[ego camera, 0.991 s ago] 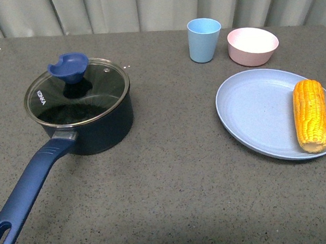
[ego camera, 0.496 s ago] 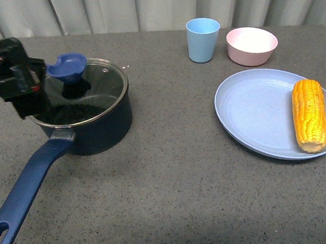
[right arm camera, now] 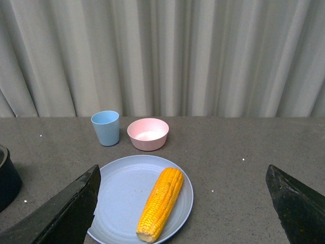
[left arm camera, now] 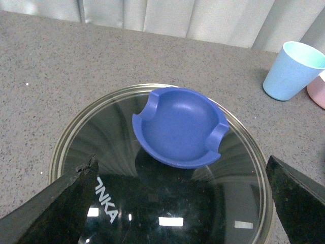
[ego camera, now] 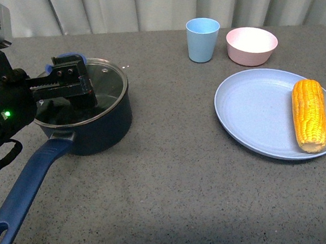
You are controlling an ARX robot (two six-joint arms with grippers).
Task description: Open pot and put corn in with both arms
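Left end effector [left arm camera: 181,161] is positioned over the pot [ego camera: 93,120], fingers spread wide, one either side of the blue knob [left arm camera: 180,127] on the glass lid [left arm camera: 238,168]; the left wrist view shows clear space between each finger and the knob, so nothing is gripped. The lid is seated on the pot, which stands on the left of the desk [ego camera: 171,202] with its long handle [ego camera: 25,193] running toward the near edge. The corn [ego camera: 311,115] lies on the right side of the light blue plate [ego camera: 254,113], well apart from the pot. Right end effector [right arm camera: 183,173] is likewise spread and empty, held back from the plate, and does not appear in the front view. A blue cup [ego camera: 203,39] and a pink bowl [ego camera: 252,45] stand beyond the plate. Assessment: opening is not yet begun. Risks noted: the knob is a shallow scooped shape with notched sides, and a closure landing on its sloping rim could slip off or tilt the lid. A poorly centred lift may drag the pot or swing its handle. A glass lid released carelessly could strike the desk. The cob is round and may roll on the plate if nudged before being clamped.
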